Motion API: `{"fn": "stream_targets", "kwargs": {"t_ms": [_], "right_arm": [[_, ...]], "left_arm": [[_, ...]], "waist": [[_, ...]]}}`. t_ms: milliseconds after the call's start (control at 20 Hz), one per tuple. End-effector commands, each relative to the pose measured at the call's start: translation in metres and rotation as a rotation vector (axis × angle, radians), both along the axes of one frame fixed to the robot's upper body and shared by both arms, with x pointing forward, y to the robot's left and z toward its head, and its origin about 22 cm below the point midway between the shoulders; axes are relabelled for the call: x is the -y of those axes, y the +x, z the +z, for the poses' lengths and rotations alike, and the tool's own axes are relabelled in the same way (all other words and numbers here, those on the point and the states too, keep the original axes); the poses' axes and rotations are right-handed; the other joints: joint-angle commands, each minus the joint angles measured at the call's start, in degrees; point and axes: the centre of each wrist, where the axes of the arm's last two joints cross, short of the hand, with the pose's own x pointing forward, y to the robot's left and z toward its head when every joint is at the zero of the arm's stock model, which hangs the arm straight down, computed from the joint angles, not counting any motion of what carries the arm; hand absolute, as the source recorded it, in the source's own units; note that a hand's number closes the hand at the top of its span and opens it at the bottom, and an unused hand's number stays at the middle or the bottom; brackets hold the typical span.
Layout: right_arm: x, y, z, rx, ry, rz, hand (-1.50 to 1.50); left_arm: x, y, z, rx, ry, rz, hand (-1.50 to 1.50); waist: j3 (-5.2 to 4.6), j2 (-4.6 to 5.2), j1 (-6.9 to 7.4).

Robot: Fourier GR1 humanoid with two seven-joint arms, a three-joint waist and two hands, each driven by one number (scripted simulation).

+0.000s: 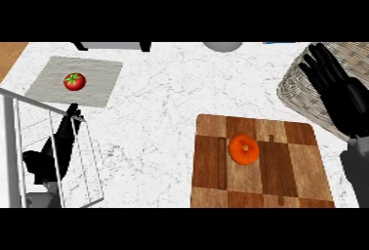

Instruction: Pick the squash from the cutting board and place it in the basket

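Squash (244,149) sits on the wooden cutting board (288,166), orange and round, roughly mid-board, a bit left of the board's centre, nothing touching it. Cutting board is a checkered brown slab at the lower right of the white marble counter (173,97). Basket (296,88), woven and grey, stands at the far right just above the board's upper right corner, partly cut off by the edge. Right hand (338,93) is over the basket's rim area, fingers straight and spread, pointing up-left, holding nothing; its grey forearm runs down along the right edge beside the board. Hand is apart from the squash, up and to the right of it. Left hand (61,141) shows at the lower left, dark, fingers pointing up toward the grey mat (97,73); seems to hold nothing, fingers look fairly straight, though it's partly behind the white wire rack (14,127). Tomato (74,81), red with a green top, lies on that mat at the upper left, well apart from the board. Grey round object (222,46) is at the top edge, cut off, can't tell what
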Motion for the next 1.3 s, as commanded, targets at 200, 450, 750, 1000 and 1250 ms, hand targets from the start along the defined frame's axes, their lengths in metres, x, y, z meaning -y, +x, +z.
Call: {"fn": "stream_targets", "kwargs": {"t_ms": [200, 450, 750, 1000, 1250], "right_arm": [[0.026, 0.031, 0.020, 0.313, 0.194, -0.052, 1.50], [-0.055, 0.009, 0.016, 0.496, -0.392, 0.267, -1.50], [-0.172, -0.020, -0.011, 0.535, -0.348, 0.088, -1.50], [-0.204, -0.015, 0.036, 0.283, -0.479, 0.054, -1.50], [-0.176, 0.002, 0.071, 0.164, -0.910, -0.098, -1.50]], "left_arm": [[-0.013, 0.021, 0.043, -0.086, 0.021, 0.024, 0.00], [-0.015, 0.010, 0.041, -0.128, -0.023, -0.033, 0.00], [-0.024, 0.019, 0.062, -0.164, -0.019, -0.007, 0.00], [-0.021, 0.017, 0.054, -0.175, -0.027, 0.020, 0.00], [-0.029, 0.001, 0.047, -0.174, -0.034, 0.038, 0.00]], "waist": [[0.98, 0.33, -0.53], [0.81, 0.38, 0.26], [0.74, -0.24, -1.26], [0.61, -0.52, -2.20], [0.40, -1.27, -4.08]]}}
